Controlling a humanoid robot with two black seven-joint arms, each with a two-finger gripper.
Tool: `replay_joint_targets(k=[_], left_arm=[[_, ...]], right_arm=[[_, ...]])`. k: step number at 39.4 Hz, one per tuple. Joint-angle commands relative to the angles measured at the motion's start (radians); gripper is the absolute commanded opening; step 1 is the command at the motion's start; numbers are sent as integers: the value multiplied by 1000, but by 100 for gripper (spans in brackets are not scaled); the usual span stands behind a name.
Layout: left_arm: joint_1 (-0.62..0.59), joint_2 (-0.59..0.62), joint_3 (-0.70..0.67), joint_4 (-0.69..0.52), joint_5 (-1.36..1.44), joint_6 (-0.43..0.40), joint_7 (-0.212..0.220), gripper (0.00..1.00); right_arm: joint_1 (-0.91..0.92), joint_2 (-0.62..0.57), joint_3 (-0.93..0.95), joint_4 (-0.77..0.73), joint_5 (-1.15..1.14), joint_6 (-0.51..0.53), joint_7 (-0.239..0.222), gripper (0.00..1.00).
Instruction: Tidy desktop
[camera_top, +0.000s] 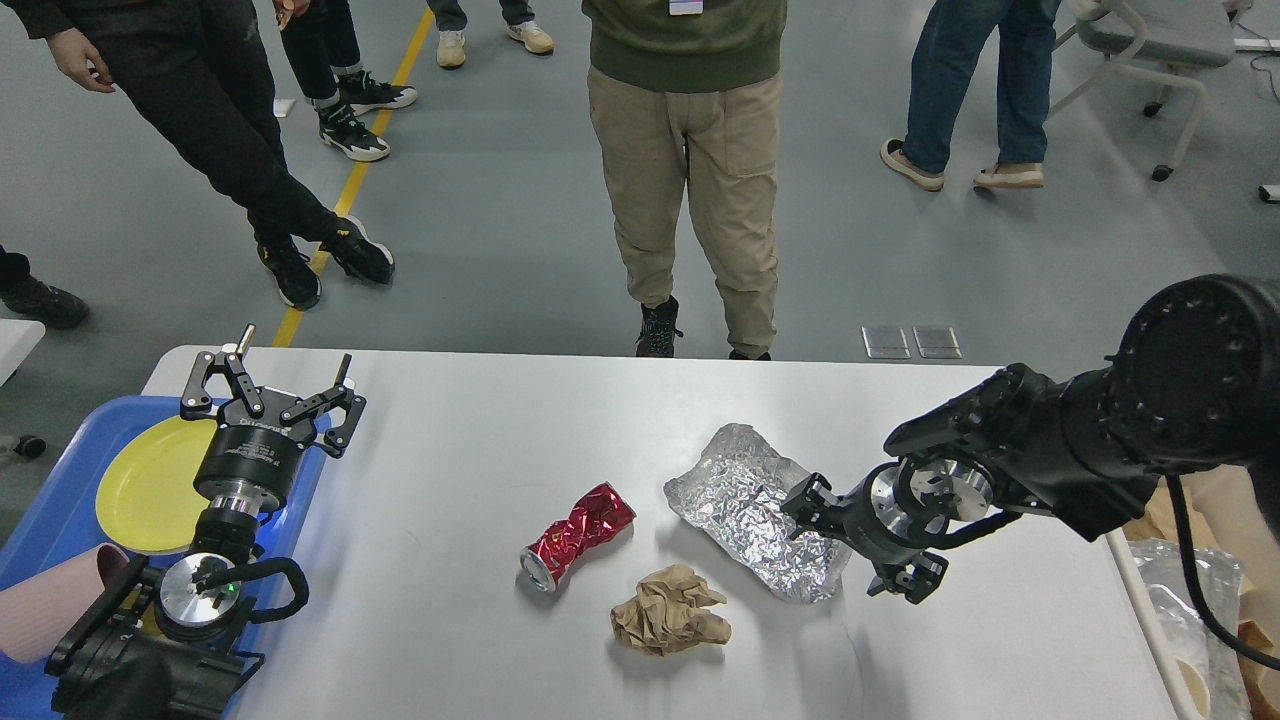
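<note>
Desktop: white, filling the lower view from the near edge to the standing people's feet.

Nearest, left corner: a pink cup lying on its side in the blue tray, which is overhanging the desktop's left edge. Farther back in the same tray a yellow plate is lying flat.

Left gripper: hovering over the tray's right rim, fingers splayed wide, holding nothing.

Near centre: a brown paper wad is sitting on the desktop. Just beyond and to its left a crushed red can is lying on its side, apart from the wad.

Right of the can: a crumpled foil sheet is lying flat, its near end just beside the wad.

Right gripper: reaching in from the right, its tip overlapping the foil's right edge; the fingers are spread wide, holding nothing.

Right edge: a bin, its rim alongside the desktop, is holding foil and brown paper.

Farthest: several people are standing on the grey floor.
</note>
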Motion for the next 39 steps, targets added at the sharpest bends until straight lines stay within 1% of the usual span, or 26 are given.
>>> replay_joint_targets(k=[1,5,7,9,14,16,18,19,22,24,25,34,39], left_arm=[[0,-1,0,0,0,0,0,96],[0,-1,0,0,0,0,0,96],[0,-1,0,0,0,0,0,96],[0,1,0,0,0,0,0,96],[0,-1,0,0,0,0,0,96],[0,1,0,0,0,0,0,96],[0,-1,0,0,0,0,0,96],[0,-1,0,0,0,0,0,96],[0,-1,0,0,0,0,0,96],[0,-1,0,0,0,0,0,96],[0,-1,0,0,0,0,0,96],[0,-1,0,0,0,0,0,96],[0,-1,0,0,0,0,0,96]], right_arm=[[-76,20,1,-75,0,-3,0,99],[-138,39,1,-148,2,-3,0,98],[-162,42,1,-174,2,-4,0,90],[-165,42,1,-176,2,-4,0,87],[-165,42,1,-175,0,-4,0,73],[-166,42,1,-175,0,-4,0,70],[-168,43,1,-175,0,-4,0,62],[-169,43,1,-173,2,-4,0,54],[-178,43,1,-173,2,-6,0,44],[-180,43,4,-173,2,-6,0,34],[-182,45,9,-173,3,-7,0,27],[-188,45,17,-167,2,-33,0,0],[-183,45,18,-162,2,-33,-2,0]])
